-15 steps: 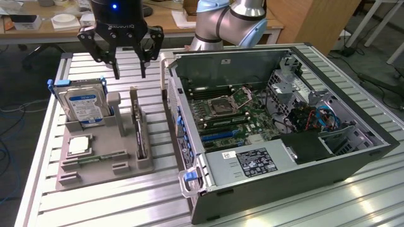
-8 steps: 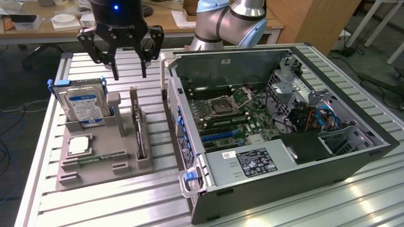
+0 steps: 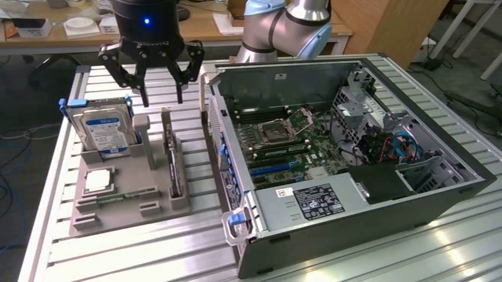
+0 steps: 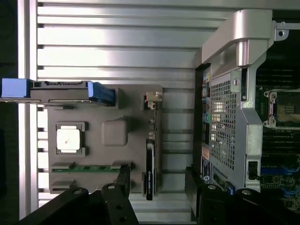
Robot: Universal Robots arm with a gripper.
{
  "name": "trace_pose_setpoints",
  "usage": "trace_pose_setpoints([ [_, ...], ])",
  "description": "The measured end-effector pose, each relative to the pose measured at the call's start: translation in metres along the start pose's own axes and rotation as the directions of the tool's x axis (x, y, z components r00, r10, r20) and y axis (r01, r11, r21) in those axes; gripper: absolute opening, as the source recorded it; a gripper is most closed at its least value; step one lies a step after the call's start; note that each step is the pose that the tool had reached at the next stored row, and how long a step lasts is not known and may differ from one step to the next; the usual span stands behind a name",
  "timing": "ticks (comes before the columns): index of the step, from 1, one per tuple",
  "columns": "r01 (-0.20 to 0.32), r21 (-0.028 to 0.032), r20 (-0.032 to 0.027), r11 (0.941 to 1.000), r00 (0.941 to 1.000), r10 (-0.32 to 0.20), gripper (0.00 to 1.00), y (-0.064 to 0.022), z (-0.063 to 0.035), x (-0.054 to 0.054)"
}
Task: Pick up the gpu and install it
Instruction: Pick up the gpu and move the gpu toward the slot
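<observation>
Exterior and wrist views of a GPU installation cell. 1 robot arm (image 3: 283, 29) carries a black gripper (image 3: 162, 97) above the far end of a grey fixture tray (image 3: 126, 220) that lies on a slatted aluminium table (image 3: 157, 255). The fingers (image 3: 144, 97) are spread wide apart with nothing between them.

The gpu (image 3: 174, 170) stands on edge in a slot along the side of the tray nearest the computer case (image 3: 377, 217), and looks dark and thin from this angle. The gripper hangs above the card's far end without touching it. In the wrist view the gpu (image 4: 150, 164) runs as a narrow dark strip with its metal bracket end toward the hard drive's end of the tray (image 4: 93, 112), and the gripper (image 4: 158, 174) has 1 finger (image 4: 123, 180) on each side of the card's line.

Also held in the tray: a hard drive (image 3: 106, 132) standing upright with blue side rails, a square processor (image 3: 100, 179) lying flat and a memory stick (image 3: 117, 197) standing on edge. The case lies open just beside the tray, on the exterior view's right, with its motherboard (image 3: 286, 141) exposed.
</observation>
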State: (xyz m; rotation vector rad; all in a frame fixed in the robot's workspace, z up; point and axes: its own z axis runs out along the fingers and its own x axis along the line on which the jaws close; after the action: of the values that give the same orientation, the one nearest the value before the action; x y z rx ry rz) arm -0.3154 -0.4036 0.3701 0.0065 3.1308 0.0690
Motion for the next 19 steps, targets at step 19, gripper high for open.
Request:
trace_pose_setpoints([
  [19, 0.01, 0.0, -0.0005, 1.0, 1.0, -0.01, 0.59, -0.0057, 0.0343, 0.0],
])
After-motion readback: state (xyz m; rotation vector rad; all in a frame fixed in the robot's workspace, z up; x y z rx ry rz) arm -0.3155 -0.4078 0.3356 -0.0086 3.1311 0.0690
